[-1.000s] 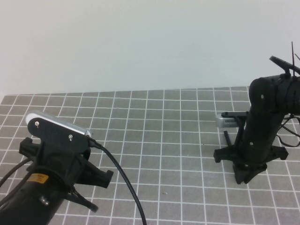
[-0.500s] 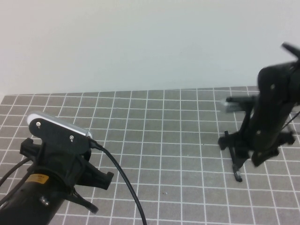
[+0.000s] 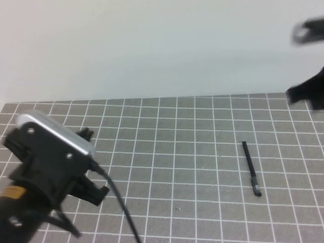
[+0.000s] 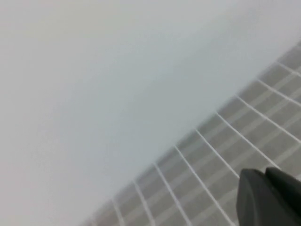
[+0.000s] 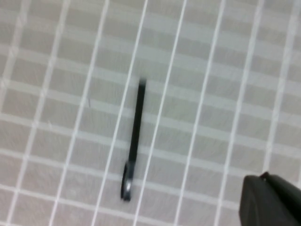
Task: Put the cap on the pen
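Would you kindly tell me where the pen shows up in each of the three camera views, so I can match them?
High view: the pen lies on the grid mat, right of centre, capped end nearer the robot.
Left wrist view: not in it; only mat and wall.
Right wrist view: the pen lies near the middle, alone on the mat.
Shared landmark: the mat's white grid lines.
Neither the left hand nor the right hand touches the pen.

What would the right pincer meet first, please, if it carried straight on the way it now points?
Probably only the bare grid mat. The shut right pincer looks down from high above; the pen lies flat off to one side, though depth is unclear.
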Robot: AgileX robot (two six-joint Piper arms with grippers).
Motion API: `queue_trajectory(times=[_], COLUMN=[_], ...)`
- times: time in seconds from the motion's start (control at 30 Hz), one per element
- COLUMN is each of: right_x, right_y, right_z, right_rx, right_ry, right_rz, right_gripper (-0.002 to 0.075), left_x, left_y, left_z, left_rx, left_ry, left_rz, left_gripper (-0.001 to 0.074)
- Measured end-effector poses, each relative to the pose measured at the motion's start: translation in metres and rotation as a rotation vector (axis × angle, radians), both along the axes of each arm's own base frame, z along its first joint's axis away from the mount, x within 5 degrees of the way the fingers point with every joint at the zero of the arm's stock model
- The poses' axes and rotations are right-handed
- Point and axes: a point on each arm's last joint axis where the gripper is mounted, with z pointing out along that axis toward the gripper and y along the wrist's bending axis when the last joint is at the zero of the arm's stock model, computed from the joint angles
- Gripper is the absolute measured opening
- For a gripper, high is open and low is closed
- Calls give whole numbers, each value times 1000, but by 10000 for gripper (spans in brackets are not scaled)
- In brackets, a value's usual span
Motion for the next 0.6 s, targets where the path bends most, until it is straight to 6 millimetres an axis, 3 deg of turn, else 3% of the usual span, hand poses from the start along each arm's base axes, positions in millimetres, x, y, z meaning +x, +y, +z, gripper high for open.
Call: queue_trajectory(times=[0.13,0.27,0.5,0.6], right_x=[-33,-63,-113,-131], right_y=[-13,-25,-39,-43], right_z=[48,76,94,84], right_rx=[23,19,77,105], right_ry=[-169,-246,-338,-358], right_rz=[39,74,123,163], right_gripper=[1,1,1,1], left_x=[-13,-29,-55,-68], left_y=[8,13,23,26], left_z=[18,30,45,51], left_rx=[91,105,-42,-93], left_ry=[-108,-146,-129,-137], left_rz=[-65,-168,-289,-355], left_gripper=[-1,-1,-1,-1])
